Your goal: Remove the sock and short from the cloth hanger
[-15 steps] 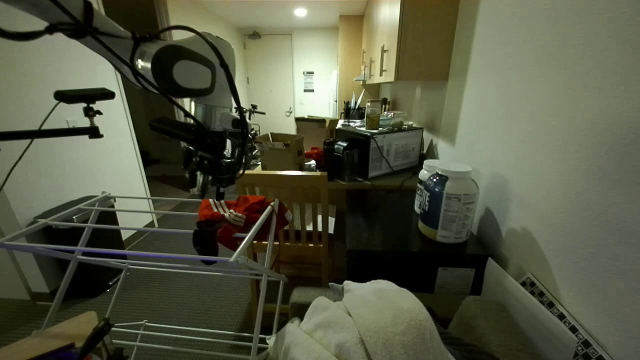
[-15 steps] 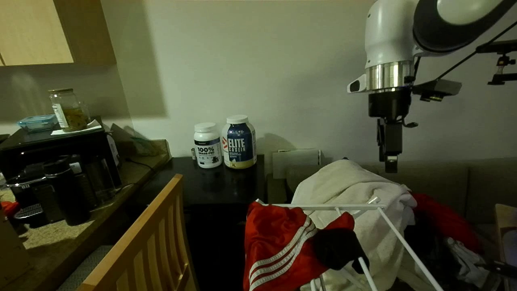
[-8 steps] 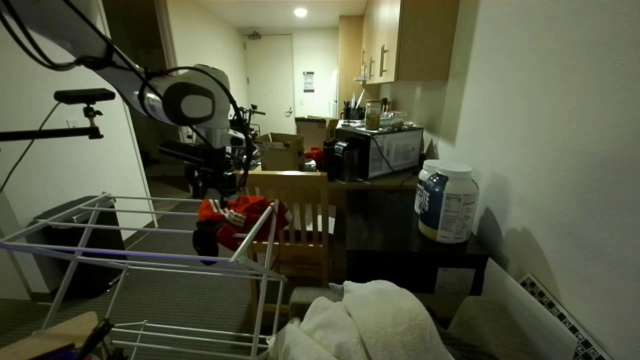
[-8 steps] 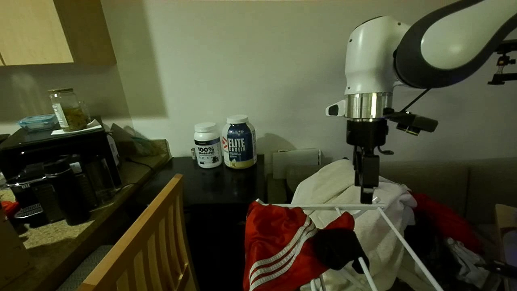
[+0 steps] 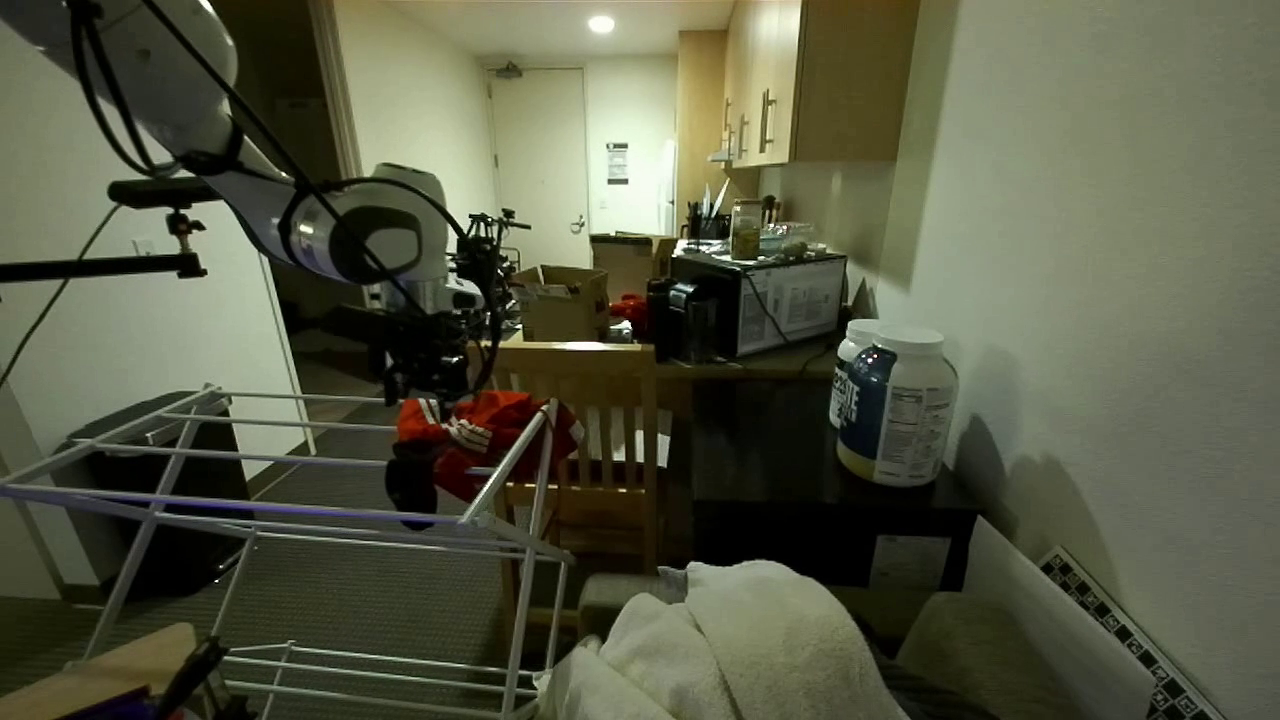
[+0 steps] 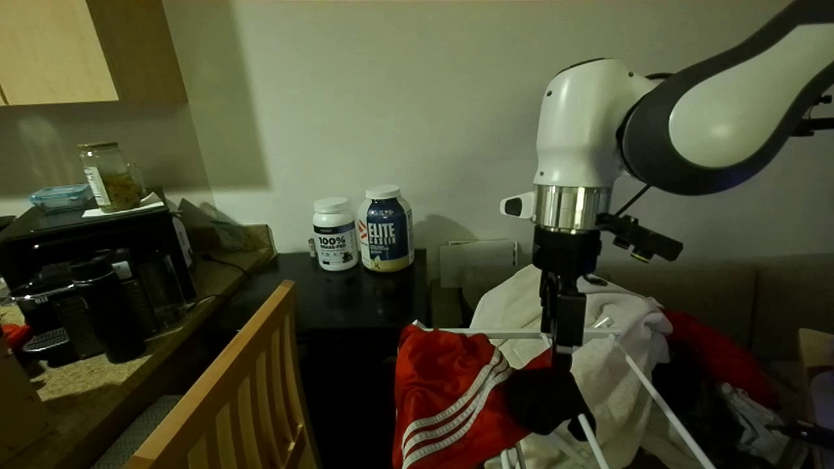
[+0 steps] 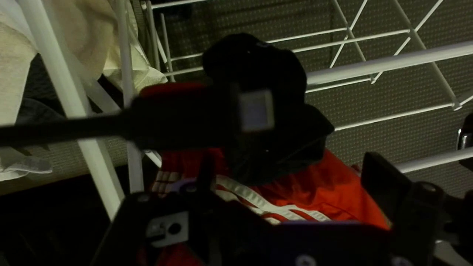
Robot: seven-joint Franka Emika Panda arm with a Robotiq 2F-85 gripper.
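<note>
The red shorts with white stripes (image 6: 443, 397) hang over the end of the white drying rack (image 5: 300, 508). They show in both exterior views (image 5: 505, 412) and in the wrist view (image 7: 314, 184). A black sock (image 6: 544, 400) lies draped on the rack against the shorts. It shows in the wrist view (image 7: 255, 70) and in an exterior view (image 5: 410, 490). My gripper (image 6: 561, 361) points down, its fingertips overlapping the sock's upper edge; I cannot tell whether they touch it. In the wrist view the gripper (image 7: 293, 168) stands open above shorts and sock, with nothing held.
A wooden chair (image 5: 565, 352) stands right behind the rack. A white towel (image 5: 750, 640) lies heaped beside the rack on the couch. Tubs (image 6: 384, 228) stand on a black table. A camera on an arm (image 5: 100, 266) is at the left.
My arm has come down, and in an exterior view also leftward, from above the towel to the sock. The sock, shorts and rack have not moved.
</note>
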